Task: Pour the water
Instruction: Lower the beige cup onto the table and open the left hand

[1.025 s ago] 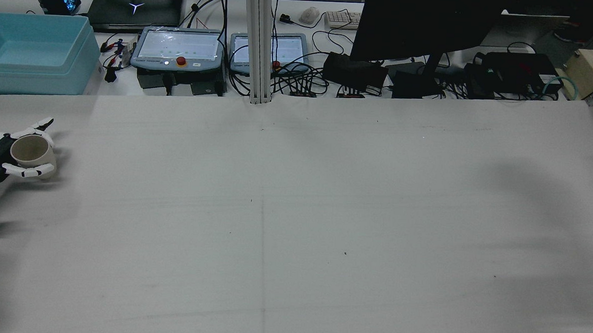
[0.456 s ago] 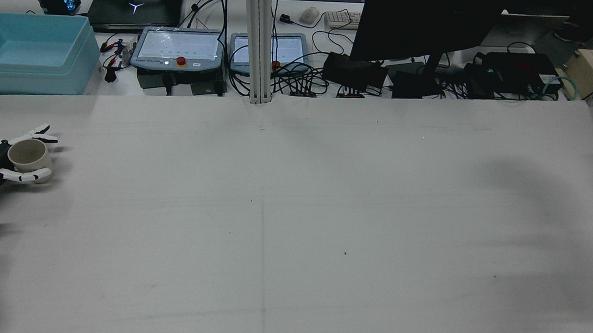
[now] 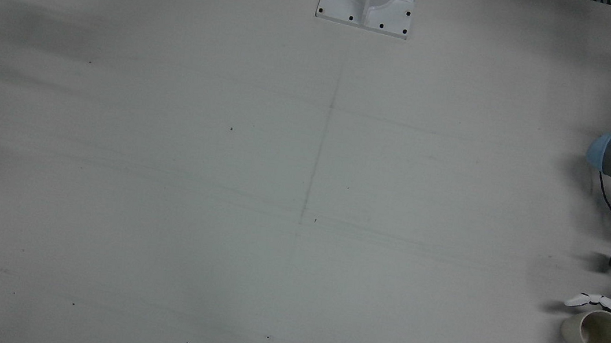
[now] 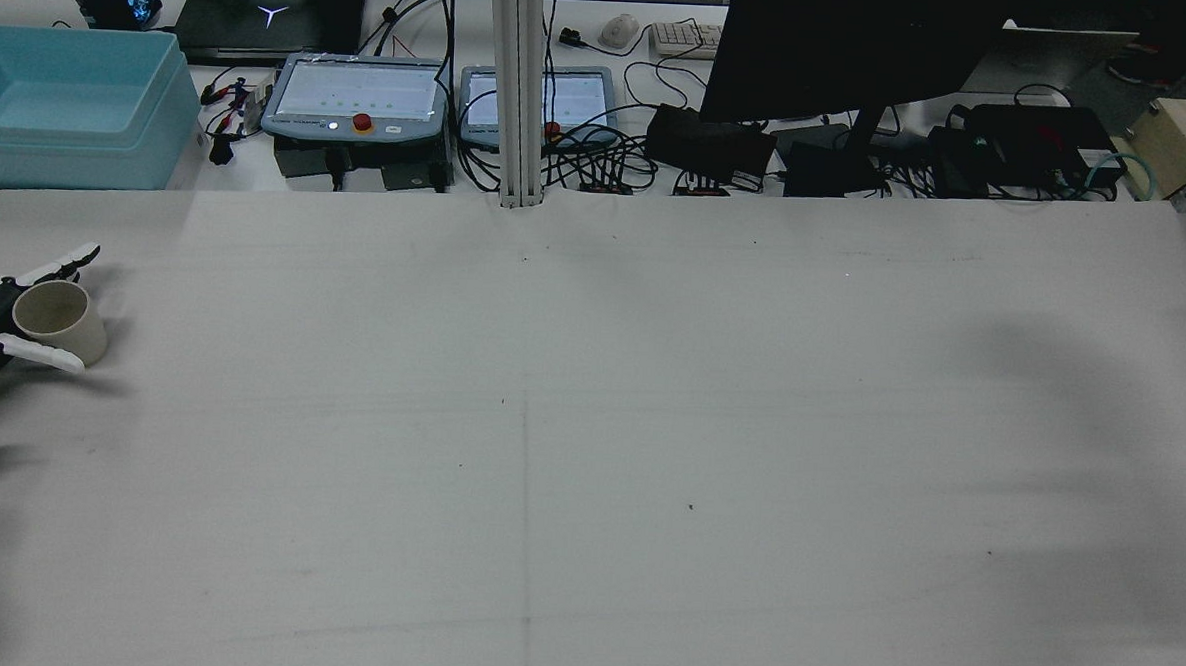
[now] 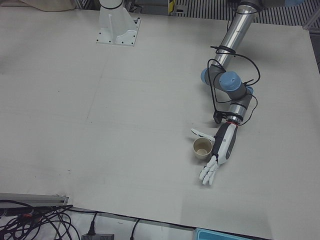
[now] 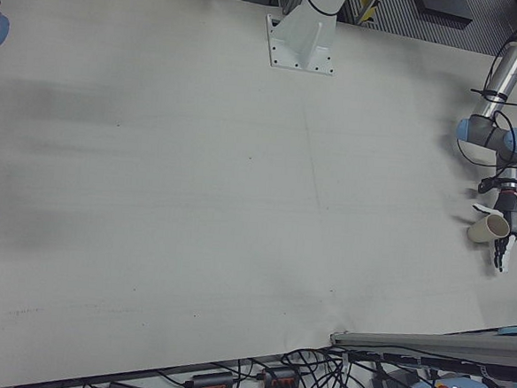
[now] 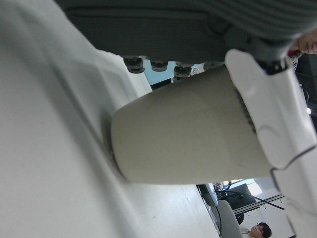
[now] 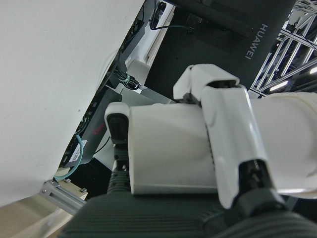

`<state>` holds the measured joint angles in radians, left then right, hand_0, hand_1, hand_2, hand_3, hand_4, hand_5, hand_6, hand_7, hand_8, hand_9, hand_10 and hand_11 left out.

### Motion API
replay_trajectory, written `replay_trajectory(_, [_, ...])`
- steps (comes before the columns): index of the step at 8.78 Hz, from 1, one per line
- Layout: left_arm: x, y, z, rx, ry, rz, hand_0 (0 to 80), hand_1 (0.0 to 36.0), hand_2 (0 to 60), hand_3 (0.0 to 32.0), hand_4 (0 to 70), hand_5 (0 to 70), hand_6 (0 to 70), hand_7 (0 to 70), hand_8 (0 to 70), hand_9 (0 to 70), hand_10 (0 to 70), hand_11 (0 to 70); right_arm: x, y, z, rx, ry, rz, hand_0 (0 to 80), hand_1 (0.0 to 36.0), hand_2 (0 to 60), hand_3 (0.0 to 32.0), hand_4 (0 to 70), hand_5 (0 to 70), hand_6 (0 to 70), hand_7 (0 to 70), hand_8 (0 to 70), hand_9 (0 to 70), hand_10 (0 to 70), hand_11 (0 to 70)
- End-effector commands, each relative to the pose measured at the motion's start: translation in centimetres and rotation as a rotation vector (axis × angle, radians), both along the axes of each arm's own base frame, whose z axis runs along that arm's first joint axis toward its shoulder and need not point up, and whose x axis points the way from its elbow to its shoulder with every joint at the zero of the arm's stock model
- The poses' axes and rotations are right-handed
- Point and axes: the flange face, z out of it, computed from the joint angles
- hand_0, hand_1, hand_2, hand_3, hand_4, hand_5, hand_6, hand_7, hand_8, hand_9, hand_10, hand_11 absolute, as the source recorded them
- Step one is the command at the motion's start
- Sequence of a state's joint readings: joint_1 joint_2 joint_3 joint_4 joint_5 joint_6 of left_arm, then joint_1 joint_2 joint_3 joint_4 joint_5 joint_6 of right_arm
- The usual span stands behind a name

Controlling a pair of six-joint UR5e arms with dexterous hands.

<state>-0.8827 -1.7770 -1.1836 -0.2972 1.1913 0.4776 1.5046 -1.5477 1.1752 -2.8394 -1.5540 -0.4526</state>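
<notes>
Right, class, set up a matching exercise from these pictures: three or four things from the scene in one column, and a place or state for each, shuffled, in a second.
Things:
1. cup
2. left hand
3. blue bin
4. red button

Places or states:
A. on a pendant beyond the table
B. open, fingers spread beside the cup
C. standing on the table, nothing visible inside
D. rear view's far left corner

Pairs: 1-C, 2-B, 3-D, 4-A
</notes>
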Motion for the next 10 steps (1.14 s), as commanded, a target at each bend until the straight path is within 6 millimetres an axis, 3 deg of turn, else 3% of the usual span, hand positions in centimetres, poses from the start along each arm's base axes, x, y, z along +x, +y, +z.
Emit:
replay_trajectory(1, [-1.9, -0.7, 0.0, -0.011, 0.032, -0.029, 48.5, 8.7, 0.0, 0.0, 16.0, 0.0, 4.4, 6.6, 0.0, 0.5, 1.7, 3.9, -0.1, -0.1, -0.1, 0.002, 0.015, -0.002, 80.0, 36.0, 39.1, 0.0, 6.6, 66.7, 26.1, 36.3, 33.5, 46.9, 42.9, 63.4])
replay_trajectory(5, [-8.7, -2.8, 0.0, 0.006, 0.037, -0.111, 48.6, 7.7, 0.0, 0.0, 13.8, 0.0, 3.6, 5.9, 0.0, 0.0, 1.3, 3.3, -0.3, -0.1, 0.1, 0.000, 0.040, -0.006, 80.0, 36.0, 37.7, 0.0, 6.6, 66.3, 26.1, 36.3, 33.4, 46.7, 42.7, 63.1])
replay_trajectory(6, [-11.7, -2.4, 0.7, 0.004, 0.043, -0.144, 48.2, 7.2, 0.0, 0.0, 13.1, 0.0, 3.3, 5.8, 0.0, 0.0, 1.3, 3.3, -1.1, -0.6, 1.2, -0.017, 0.055, 0.007, 80.0, 36.0, 36.8, 0.0, 6.5, 66.0, 26.1, 36.3, 33.2, 46.5, 42.4, 62.8])
replay_trajectory(8, [-17.2, -3.5, -2.2, 0.047, 0.055, -0.140, 48.0, 6.5, 0.0, 0.0, 13.4, 0.0, 3.3, 5.9, 0.0, 0.0, 1.2, 3.1, -6.1, -4.0, 2.9, 0.010, 0.067, -0.002, 78.8, 35.1, 36.2, 0.0, 6.5, 65.0, 26.3, 36.5, 33.7, 47.2, 43.1, 63.7])
replay_trajectory(9, [-17.5, -3.8, -3.8, 0.057, 0.061, -0.139, 48.0, 6.5, 0.0, 0.0, 13.4, 0.0, 3.3, 5.9, 0.0, 0.0, 1.2, 3.1, -9.0, -5.7, 3.2, 0.047, 0.062, 0.005, 78.8, 35.1, 36.2, 0.0, 6.5, 65.0, 26.3, 36.5, 33.7, 47.2, 43.1, 63.7])
replay_trajectory(10, [-18.6, -4.1, -5.9, 0.068, 0.065, -0.157, 48.4, 6.2, 0.0, 0.0, 14.2, 0.0, 3.5, 6.4, 0.0, 0.0, 1.2, 3.0, -12.2, -6.6, 3.0, 0.068, 0.060, 0.010, 73.0, 33.5, 34.6, 0.0, 5.7, 60.7, 24.7, 33.9, 34.0, 47.4, 44.7, 65.8])
